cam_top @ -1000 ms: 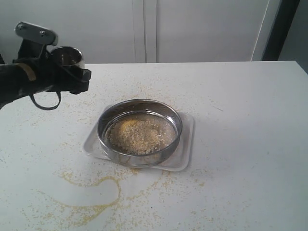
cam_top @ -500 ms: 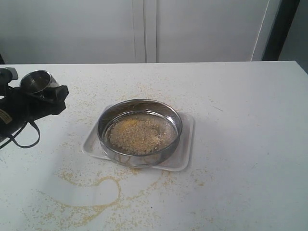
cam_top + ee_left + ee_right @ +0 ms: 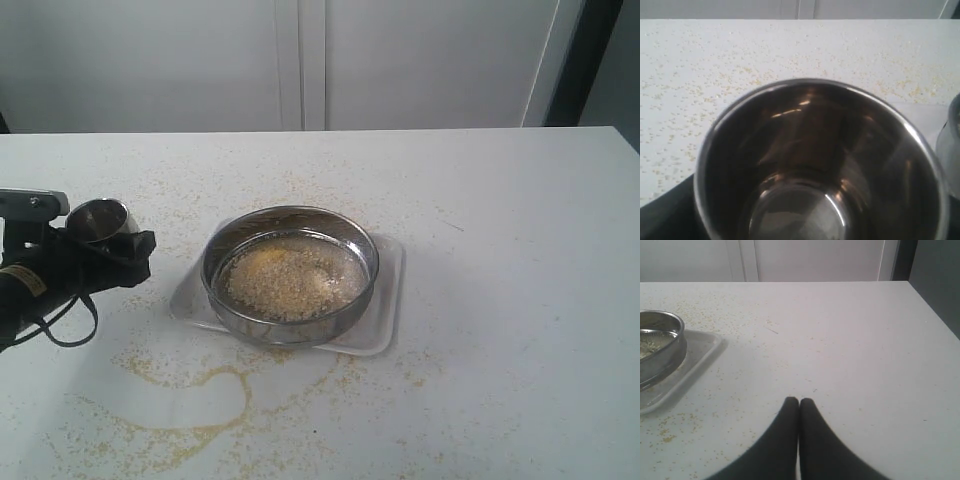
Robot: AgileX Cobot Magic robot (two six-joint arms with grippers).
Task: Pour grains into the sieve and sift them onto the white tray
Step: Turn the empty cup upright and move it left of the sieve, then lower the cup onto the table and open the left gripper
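The sieve (image 3: 290, 262) sits on the white tray (image 3: 388, 300) in mid-table, and a layer of grains (image 3: 285, 282) covers its mesh. To its left my left gripper (image 3: 105, 250) is open wide around a small steel cup (image 3: 98, 221), held upright and low over the table. In the left wrist view the cup (image 3: 815, 165) fills the picture and looks empty, with the sieve's wall (image 3: 950, 137) beside it. My right gripper (image 3: 799, 403) is shut on nothing, over bare table to the right of the sieve (image 3: 660, 342) and tray (image 3: 697, 355). It is out of the exterior view.
Spilled grains (image 3: 200, 412) lie in a curved yellow streak on the table in front of the tray, and thinner scatter spreads behind and to the left. A white wall stands behind the table. The table's right edge (image 3: 932, 310) shows in the right wrist view.
My left gripper has carried the cup down from high at the back left to low beside the tray, then a little nearer and rightward. Sieve and tray have stayed put.
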